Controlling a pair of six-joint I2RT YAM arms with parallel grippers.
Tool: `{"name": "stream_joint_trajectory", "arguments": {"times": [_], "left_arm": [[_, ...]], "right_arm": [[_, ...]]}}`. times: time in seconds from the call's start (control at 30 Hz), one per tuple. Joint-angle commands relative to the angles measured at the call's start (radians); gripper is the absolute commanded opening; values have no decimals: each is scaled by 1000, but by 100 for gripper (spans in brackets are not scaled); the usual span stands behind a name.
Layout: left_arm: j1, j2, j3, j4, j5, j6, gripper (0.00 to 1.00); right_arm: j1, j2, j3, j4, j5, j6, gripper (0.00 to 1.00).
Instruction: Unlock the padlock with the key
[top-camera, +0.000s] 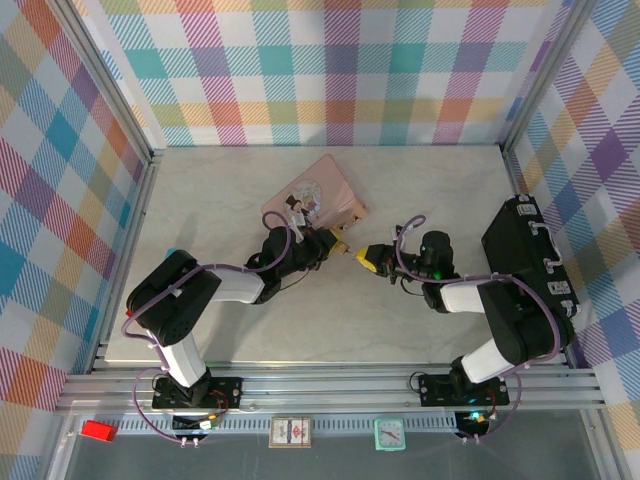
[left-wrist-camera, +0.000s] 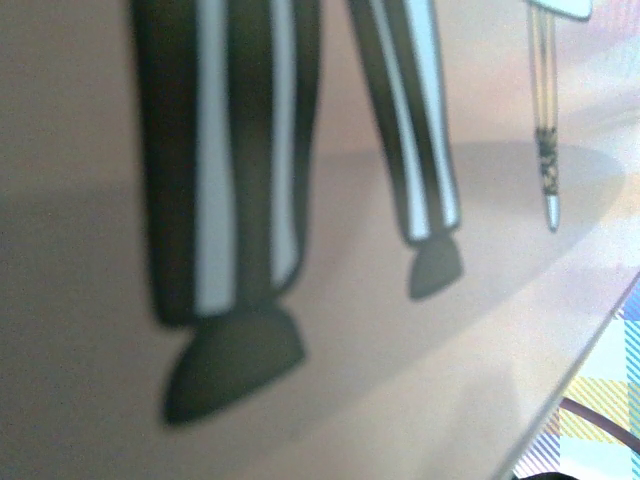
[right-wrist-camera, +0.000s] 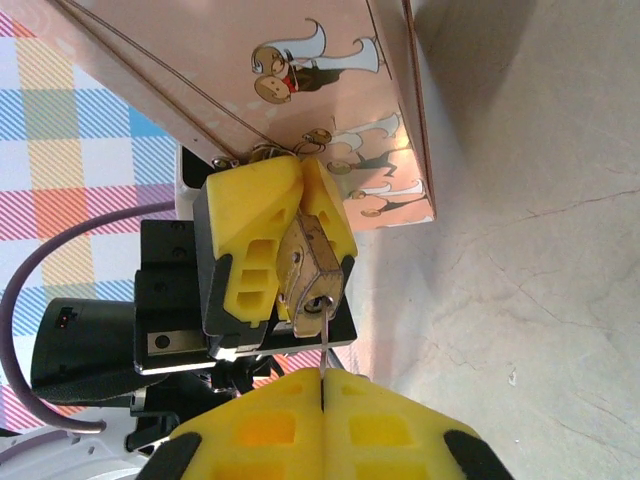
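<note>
left wrist cam first: pressed right up against the pink box (left-wrist-camera: 80, 150), all blur. dark striped print on the pink, a thin pale line top right, a sliver of plaid wall (left-wrist-camera: 600, 400) bottom right. can't make out its own fingers there.

right wrist cam gives the detail. left end effector (right-wrist-camera: 300, 250), yellow fingers (right-wrist-camera: 250, 240) narrow and clamped on the padlock (right-wrist-camera: 312, 270), brass body held just below the box's edge w/ the keyhole end facing the lens. shackle is tucked behind the yellow pads up by the box clasp, so can't tell if it's hooked thru or sprung. right end effector (right-wrist-camera: 322, 378) is at frame bottom, fingers pinched tight together on the key (right-wrist-camera: 324, 345). key head is buried between the pads, just the thin shaft pokes out. shaft tip meets the keyhole; how deep it sits, can't tell.

top cam gives the layout instead: both end effectors, left (top-camera: 338, 240) and right (top-camera: 365, 256), nose to nose just off the box's (top-camera: 315, 195) near side, above the tabletop (top-camera: 430, 190). padlock reads as a gold speck at the left tips. key is too small to pick out from up there.
</note>
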Motion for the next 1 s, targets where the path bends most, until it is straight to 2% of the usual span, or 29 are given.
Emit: {"name": "stream_joint_trajectory", "arguments": {"times": [0.0,0.5,0.77,0.97], "left_arm": [[-13,-11,-8,57,107,-121,4],[-13,-12,-11,61,83,-131,4],[-13,-15,-5,58,72,-134,4],[-13,-16,-8,58,64,-137,4]], "right_arm": [[-4,-4,26,18,12,-2,0],[14,-22,-44,55,67,5,0],[21,18,-77,234,93,78,0],[37,26,-91,261,115,90,0]]}}
